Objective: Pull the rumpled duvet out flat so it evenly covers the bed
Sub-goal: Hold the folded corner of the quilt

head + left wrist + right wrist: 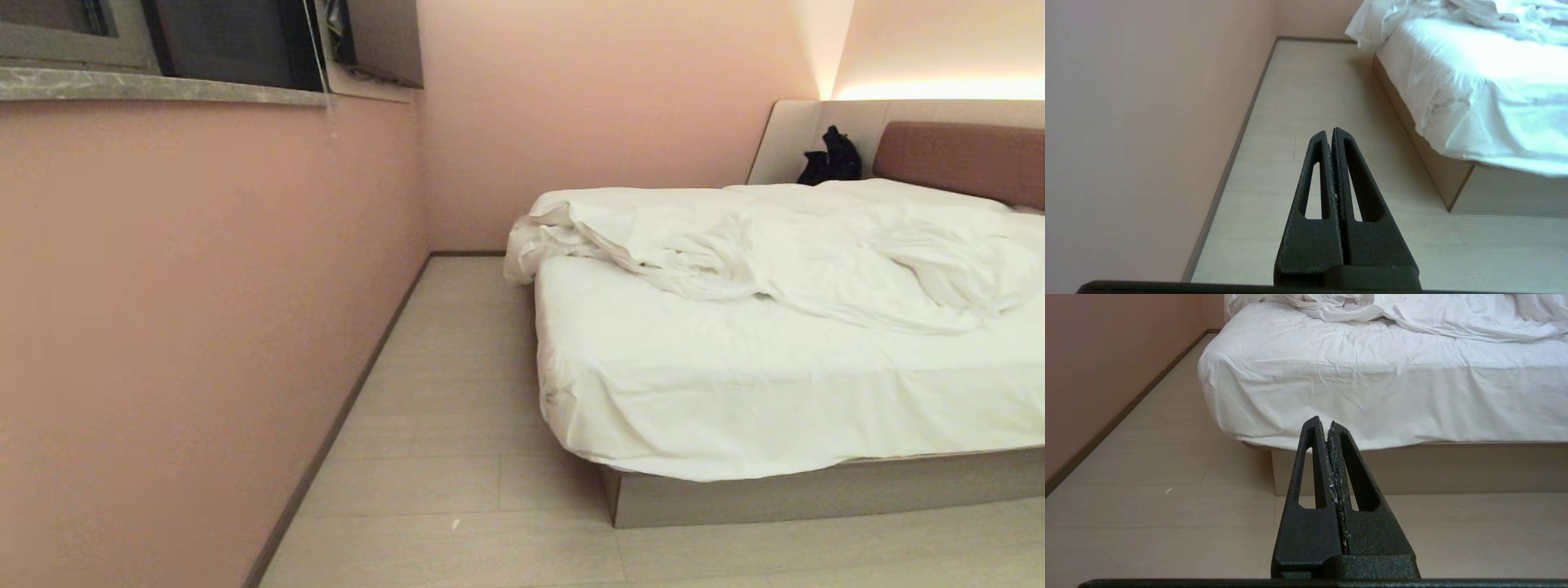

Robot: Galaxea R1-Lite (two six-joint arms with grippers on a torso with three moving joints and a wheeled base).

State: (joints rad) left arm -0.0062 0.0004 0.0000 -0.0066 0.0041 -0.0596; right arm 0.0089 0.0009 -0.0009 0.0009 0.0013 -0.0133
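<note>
Duvet (784,249), one: thin, limp, plain white, bunched in deep folds across the head half of the bed (816,490), one corner spilling over the mattress edge toward the wall (196,310). Bed, one: low grey-beige box base, smooth white fitted sheet (735,392) bare over the foot half, padded reddish-brown headboard (963,159) on a pale panel. Black object (833,157), one, soft-looking, propped beside the headboard; kind unclear. Pale plank floor (457,392), matte pink wall, grey stone window ledge (155,86). No readable writing anywhere. Left gripper (1329,131), black and rough-textured, tapered slotted fingers pressed together, empty, over the floor off the bed's foot corner. Right gripper (1323,421), same build, likewise closed and empty, facing the bed's foot end.
</note>
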